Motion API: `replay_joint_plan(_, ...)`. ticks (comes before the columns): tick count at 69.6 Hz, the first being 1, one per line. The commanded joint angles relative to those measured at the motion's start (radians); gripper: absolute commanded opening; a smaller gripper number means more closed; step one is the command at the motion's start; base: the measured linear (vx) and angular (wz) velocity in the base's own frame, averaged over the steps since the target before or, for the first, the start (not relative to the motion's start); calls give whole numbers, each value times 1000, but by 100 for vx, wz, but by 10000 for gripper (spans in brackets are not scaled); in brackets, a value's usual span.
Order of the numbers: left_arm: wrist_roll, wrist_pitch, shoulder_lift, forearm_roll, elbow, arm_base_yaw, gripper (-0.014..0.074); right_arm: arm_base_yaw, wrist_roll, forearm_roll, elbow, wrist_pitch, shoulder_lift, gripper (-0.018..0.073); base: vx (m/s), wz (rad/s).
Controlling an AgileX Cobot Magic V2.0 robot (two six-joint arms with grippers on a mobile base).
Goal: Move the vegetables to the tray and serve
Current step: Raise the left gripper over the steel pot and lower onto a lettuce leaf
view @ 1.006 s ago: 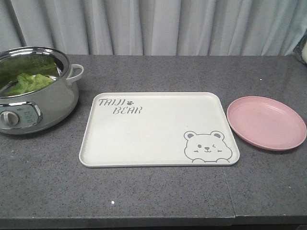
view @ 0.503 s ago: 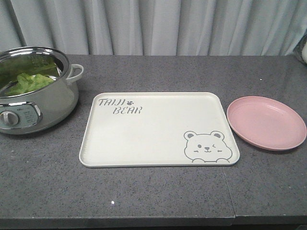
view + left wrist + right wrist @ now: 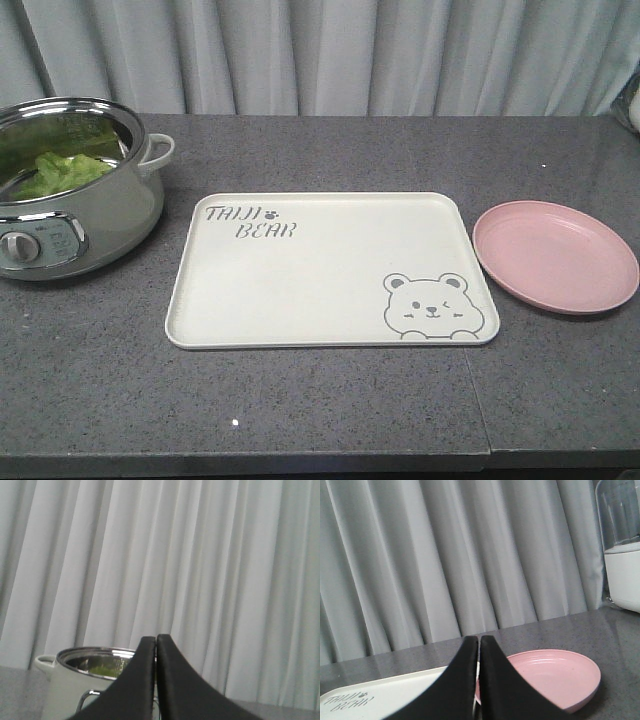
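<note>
The green lettuce [image 3: 62, 170] lies inside a pale green cooking pot [image 3: 90, 215] with a chrome rim at the left of the dark counter. The cream-white "TAIJI BEAR" tray [image 3: 300, 290] lies flat in the middle, with nothing on it. Neither gripper shows in the front view. In the left wrist view my left gripper [image 3: 156, 639] is shut and empty, held short of the pot [image 3: 65, 690], where a bit of green [image 3: 102, 670] shows. In the right wrist view my right gripper [image 3: 479, 639] is shut and empty, held short of the tray's corner [image 3: 385, 695].
A round pink plate [image 3: 556, 256] sits right of the tray, also in the right wrist view [image 3: 555, 675]. A white appliance with a clear jar [image 3: 622, 555] stands at the far right. Grey curtains [image 3: 330, 55] hang behind the counter.
</note>
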Motion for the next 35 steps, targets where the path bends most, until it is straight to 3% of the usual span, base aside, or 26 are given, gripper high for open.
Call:
replay_joint_plan(1, -11, -116, -13, -8, 21, 2, -6, -6, -1, -2, 14, -57, -5, -3, 0, 0)
replay_joint_plan(12, -48, -143, -13, -8, 20, 2, -6, -6, 1, 43, 12, -59, -5, -3, 0, 0)
replay_joint_plan(20, -196, -125, -13, -1, -8, 2, -6, -6, -1, 46, -61, 16, -3, -3, 0, 0)
replay_joint_plan(29, -244, 58, -13, 132, -147, 2, 3, -6, -8, 41, -229, 228, 67, 17, 0, 0)
replay_joint_plan(35, -244, 220, -13, 167, -248, 2, 24, -6, -27, 41, -318, 281, 133, 81, 0, 0)
